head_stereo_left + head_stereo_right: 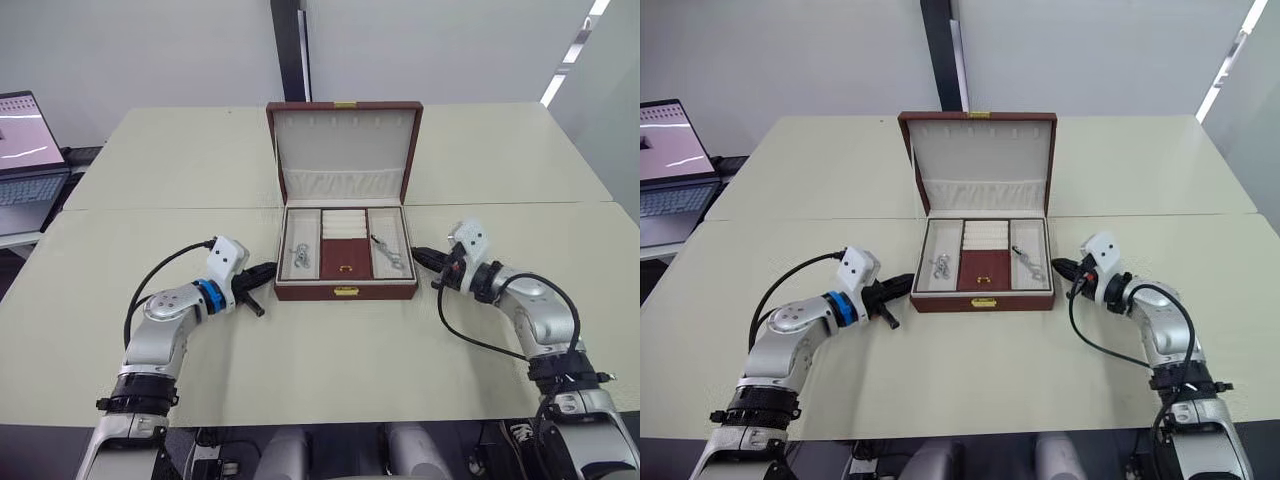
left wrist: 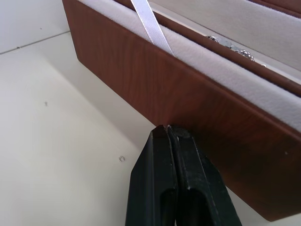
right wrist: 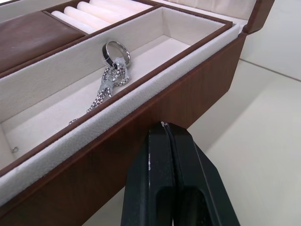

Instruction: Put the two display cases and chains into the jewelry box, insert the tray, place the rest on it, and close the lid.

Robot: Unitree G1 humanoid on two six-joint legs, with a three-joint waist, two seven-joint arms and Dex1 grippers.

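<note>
The jewelry box (image 1: 345, 290) sits on the table (image 1: 330, 370) with its lid (image 1: 344, 148) raised and the tray (image 1: 344, 256) seated inside, hiding whatever lies beneath it; the small silvery pieces in the tray's side compartments are hard to make out, though a chain (image 3: 109, 84) with a ring lies in one. The left gripper (image 2: 170, 133) and right gripper (image 3: 164, 126) flank the box at its side walls, each with fingers pressed together. A laptop (image 1: 28, 160), cut off, sits well to the box's left.

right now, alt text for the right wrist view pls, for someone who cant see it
The right gripper, its two black fingers shut together, points at the reddish-brown side wall of the open jewelry box. Inside, the tray's cream-lined side compartment holds a silvery chain with a ring at its end.
</note>
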